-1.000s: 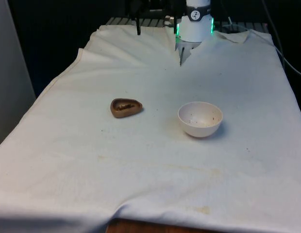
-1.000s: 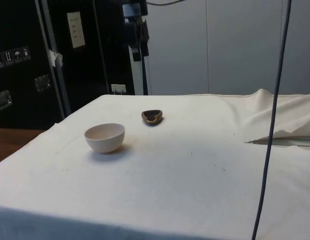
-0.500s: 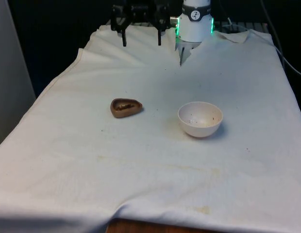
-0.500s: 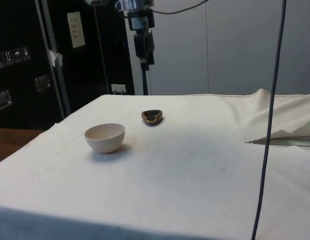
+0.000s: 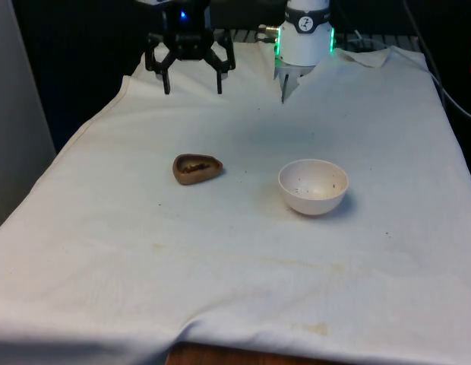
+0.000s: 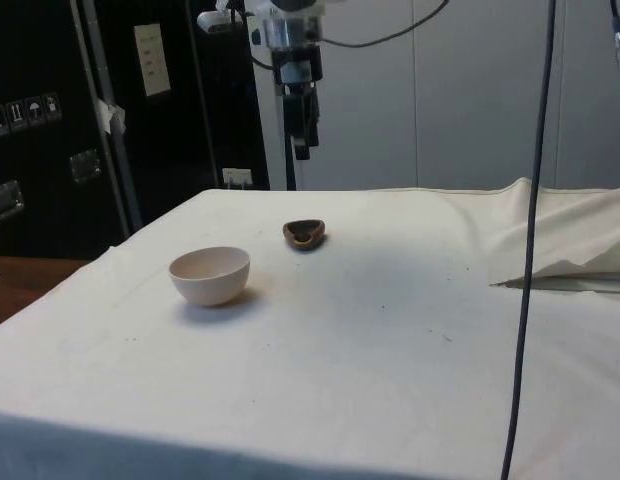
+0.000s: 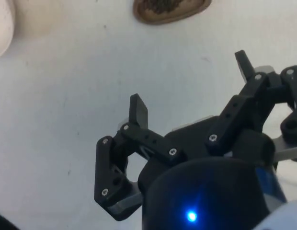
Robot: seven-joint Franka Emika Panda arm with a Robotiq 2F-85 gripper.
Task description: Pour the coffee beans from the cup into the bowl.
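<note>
One cup (image 5: pixel 197 169), bowl (image 7: pixel 2 24) edge cut off, claw (image 5: pixel 193 84) spread

We count one brown cup (image 5: pixel 197 169) holding coffee beans (image 5: pixel 194 165), one white bowl (image 5: pixel 313 186), one white cloth (image 5: pixel 243 274) and one gripper (image 5: pixel 192 90).

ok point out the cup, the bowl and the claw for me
cup (image 5: pixel 197 168): front view, on the beans inside the brown cup.
bowl (image 5: pixel 314 185): front view, on the white inner wall.
claw (image 5: pixel 192 86): front view, midway between its two open fingertips, in the air above the cloth.
</note>
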